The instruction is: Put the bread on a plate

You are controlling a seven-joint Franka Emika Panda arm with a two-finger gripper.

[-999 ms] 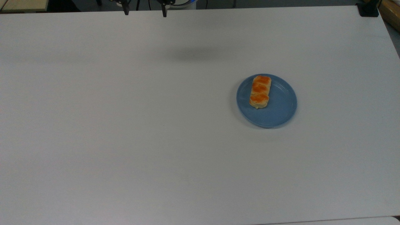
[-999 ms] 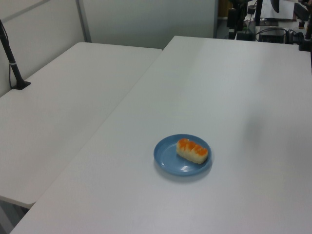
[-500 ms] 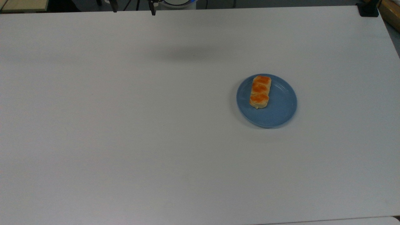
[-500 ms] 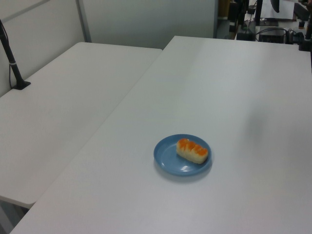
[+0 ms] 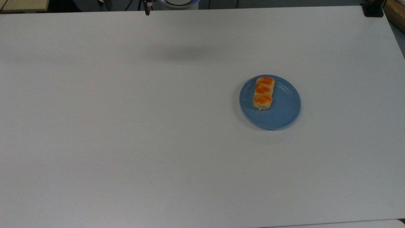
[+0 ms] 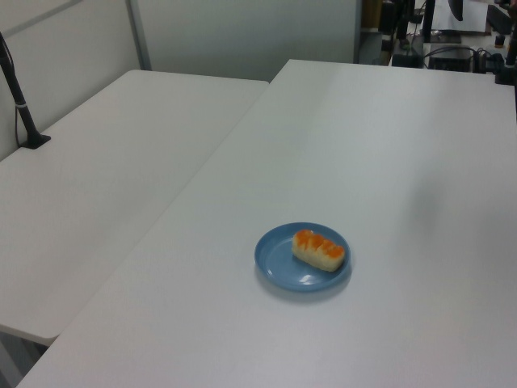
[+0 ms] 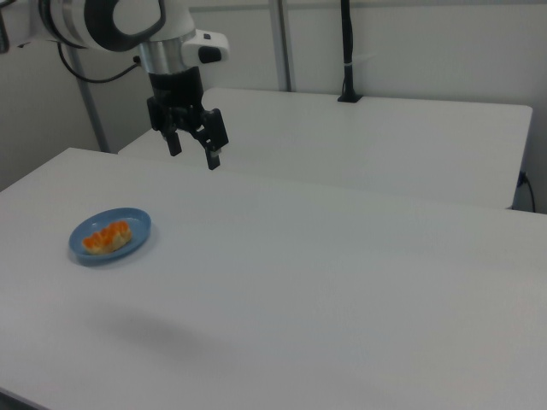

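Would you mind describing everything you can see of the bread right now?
The bread is a small oblong loaf, pale yellow at the sides, with three orange-brown glazed bumps along its top. It lies flat on the blue plate, off-centre toward the top view's left and near the rim there. Only the plate touches it; the gripper hangs open above the table, well apart.

Smooth, matt white surface, laminate by the look, with soft shadows and no glare. Matt blue plate, plain and even, perhaps plastic; faint sheen along the raised rim. Pale, soft-looking bread, crumbly at the sides, topped with glossy orange-brown glaze. Black, dull fingers under a glossy white arm shell. Matt black post behind, on a second white top of the same finish.
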